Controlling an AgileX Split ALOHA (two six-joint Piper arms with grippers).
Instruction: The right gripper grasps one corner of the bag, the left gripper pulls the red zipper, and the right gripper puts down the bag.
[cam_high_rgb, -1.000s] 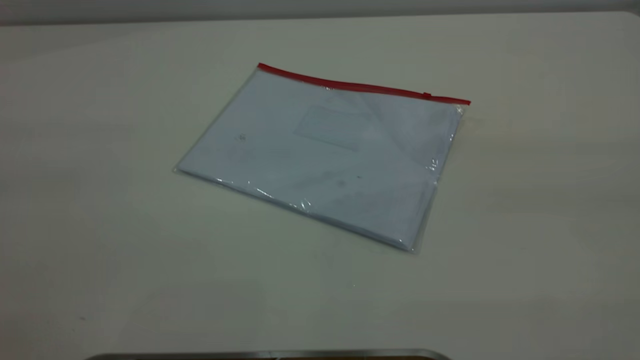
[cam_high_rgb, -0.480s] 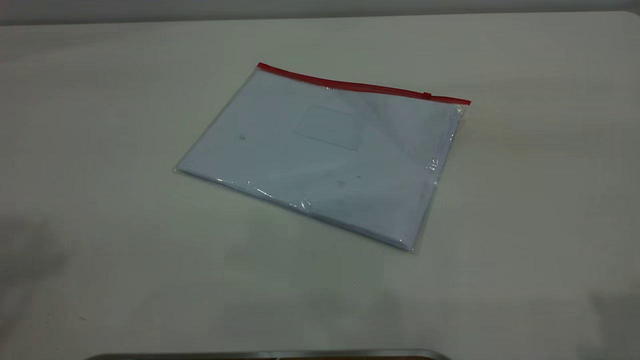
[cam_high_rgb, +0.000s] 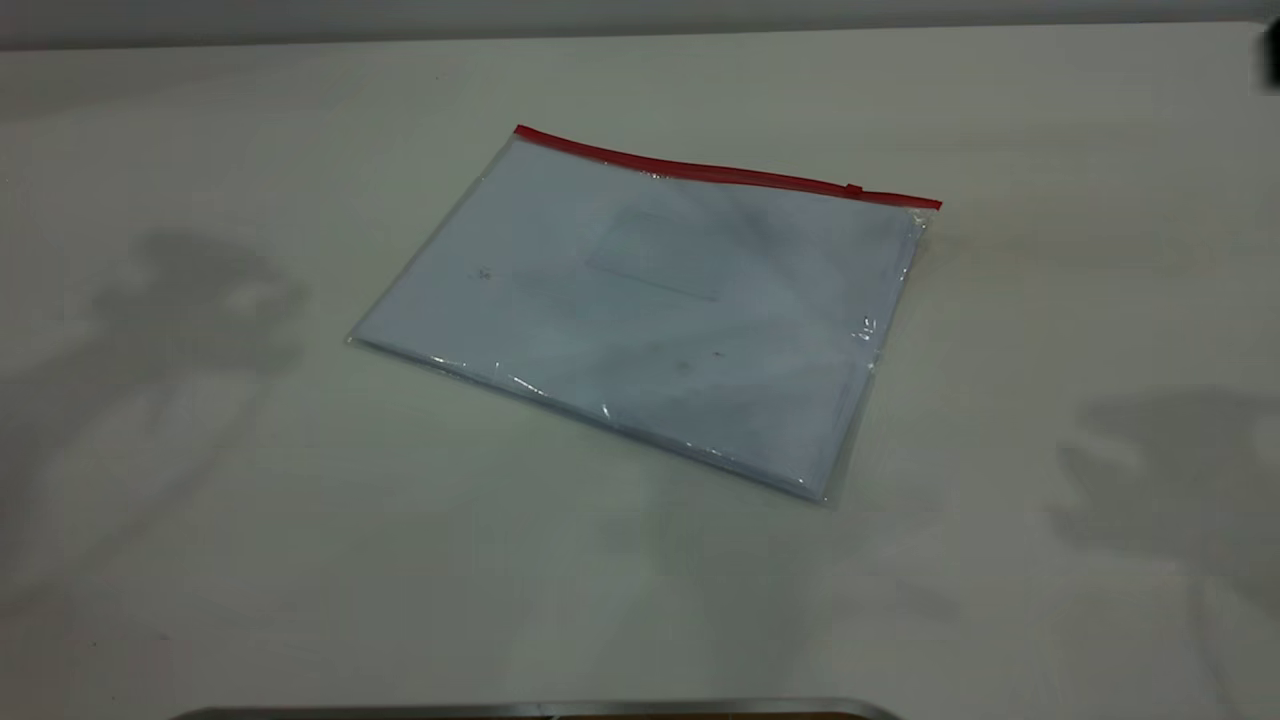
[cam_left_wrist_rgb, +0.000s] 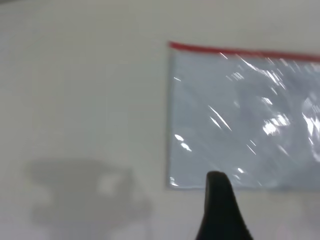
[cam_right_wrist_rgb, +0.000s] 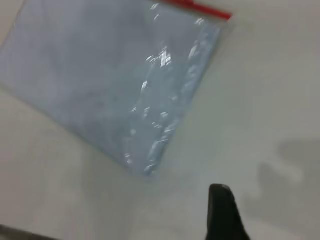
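Observation:
The bag (cam_high_rgb: 650, 300) lies flat on the white table, clear with white paper inside. The red zipper (cam_high_rgb: 720, 172) runs along its far edge, with the slider tab (cam_high_rgb: 853, 190) near the right end. The corner of the bag (cam_high_rgb: 930, 205) is at the far right. Neither gripper shows in the exterior view; only their shadows fall left and right of the bag. In the left wrist view, my left gripper (cam_left_wrist_rgb: 220, 210) is a black tip above the bag's near left edge (cam_left_wrist_rgb: 245, 120). In the right wrist view, my right gripper (cam_right_wrist_rgb: 222, 212) hangs over bare table, apart from the bag (cam_right_wrist_rgb: 110, 75).
A dark bit (cam_high_rgb: 1272, 55) pokes in at the exterior view's upper right edge. A metal rim (cam_high_rgb: 540, 710) lies along the table's front edge. Bare table (cam_high_rgb: 200, 450) surrounds the bag on all sides.
Arm shadows have spread onto the table at the left and right of the bag. A dark bit has appeared at the upper right edge. The bag has not moved.

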